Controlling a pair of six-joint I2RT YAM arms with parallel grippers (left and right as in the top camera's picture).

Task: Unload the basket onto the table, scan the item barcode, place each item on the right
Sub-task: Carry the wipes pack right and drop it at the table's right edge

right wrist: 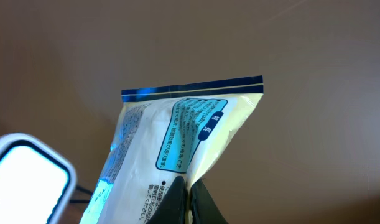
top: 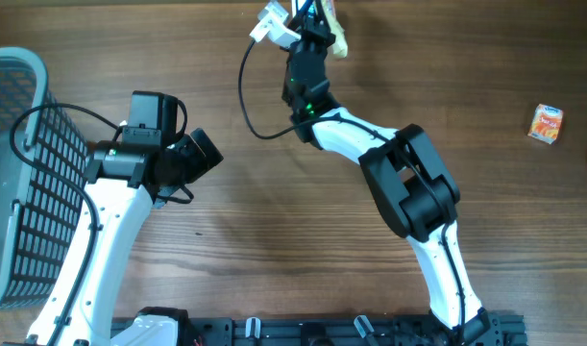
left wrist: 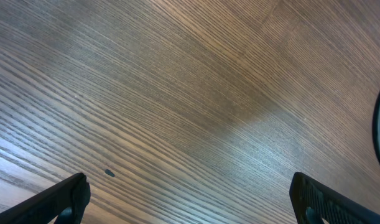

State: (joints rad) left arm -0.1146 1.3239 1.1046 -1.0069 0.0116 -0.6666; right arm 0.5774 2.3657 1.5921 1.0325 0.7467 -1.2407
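White packet [right wrist: 177,137] between right fingers [right wrist: 206,208]

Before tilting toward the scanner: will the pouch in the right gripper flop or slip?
Probably floppy: the pouch is thin film, creasing where the right gripper pinches it. Likely light, as that small pinch alone holds it. Glossy surface might slip.

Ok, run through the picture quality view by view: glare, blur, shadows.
Overhead: even light, sharp, only soft shadows on the table. Left wrist: a pale sheen crosses the wood grain diagonally; the fingertips of the left gripper are dark and soft. Right wrist: the print on the packet is fairly sharp, the white scanner at lower left is blown out and blurred.
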